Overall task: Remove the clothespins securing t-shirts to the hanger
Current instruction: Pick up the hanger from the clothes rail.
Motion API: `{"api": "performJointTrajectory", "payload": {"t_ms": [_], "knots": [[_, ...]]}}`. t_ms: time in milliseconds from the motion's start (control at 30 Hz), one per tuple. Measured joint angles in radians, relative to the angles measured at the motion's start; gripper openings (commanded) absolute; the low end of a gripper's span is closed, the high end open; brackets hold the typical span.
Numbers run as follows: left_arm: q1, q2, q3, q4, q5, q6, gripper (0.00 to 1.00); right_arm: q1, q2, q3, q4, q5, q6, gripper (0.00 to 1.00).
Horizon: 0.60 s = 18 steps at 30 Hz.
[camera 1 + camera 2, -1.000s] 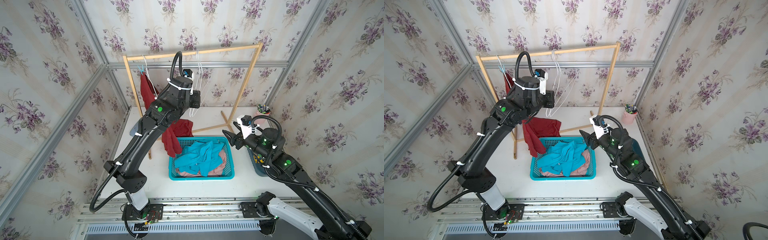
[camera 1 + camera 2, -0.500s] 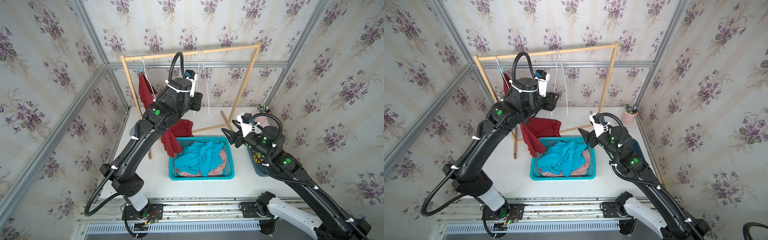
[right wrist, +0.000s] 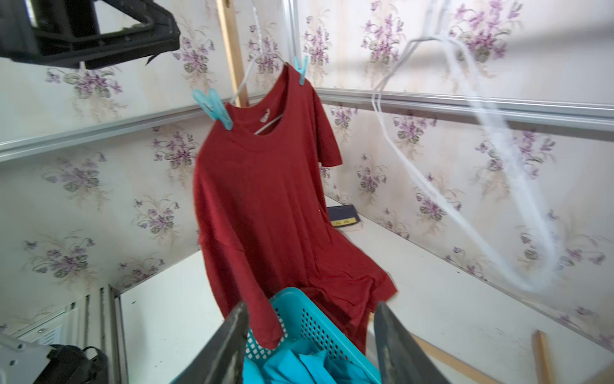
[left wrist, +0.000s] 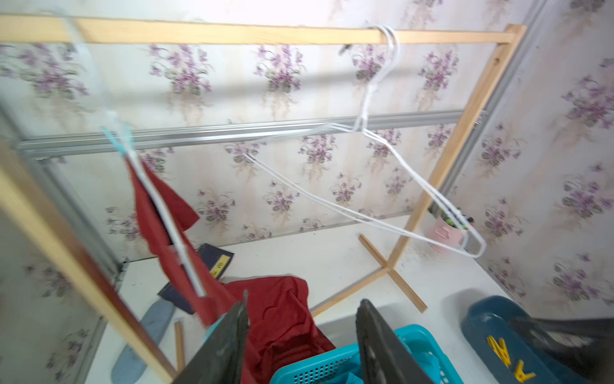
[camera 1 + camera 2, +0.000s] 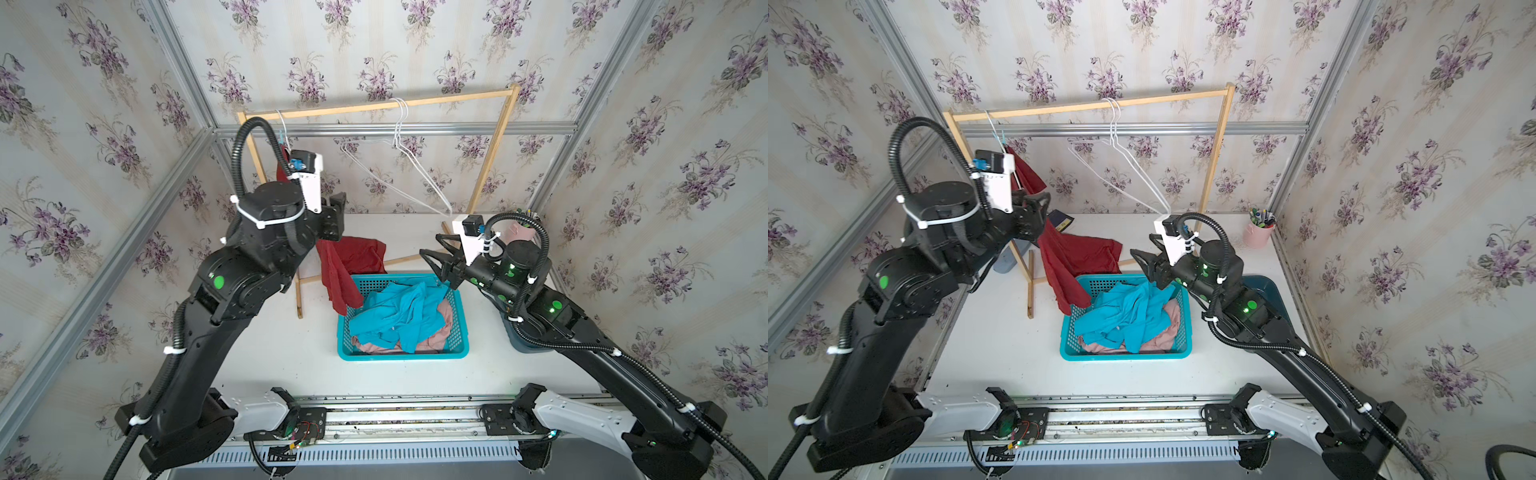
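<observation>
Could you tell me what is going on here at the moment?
Two robot arms are unpinning t-shirts from hangers on a wooden rack. The turquoise shirt and pink shirt already lie in the basket, and two hangers are bare. The red shirt hangs pinned by two blue clothespins. The left hand and right hand are open and empty.

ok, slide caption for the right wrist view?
Dark red t-shirt clipped to its hanger by two light blue clothespins, seen past the open right pincer.
</observation>
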Motion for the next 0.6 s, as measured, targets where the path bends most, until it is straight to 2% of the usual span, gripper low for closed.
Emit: {"api": "performJointTrajectory", "payload": {"t_ms": [100, 267, 433, 600], "knots": [[0.086, 0.013, 0.021, -0.056, -0.004, -0.008, 0.61, 0.081, 0.037, 0.015, 0.026, 0.034, 0.001, 0.55], [0.276, 0.035, 0.005, -0.132, 0.123, -0.077, 0.62, 0.184, 0.131, 0.061, 0.05, 0.077, 0.008, 0.55], [0.387, 0.032, -0.026, -0.126, 0.292, -0.134, 0.62, 0.23, 0.246, 0.151, 0.048, 0.078, 0.024, 0.55], [0.448, 0.04, -0.008, -0.103, 0.402, -0.18, 0.56, 0.235, 0.3, 0.196, 0.05, 0.078, 0.027, 0.56]]}}
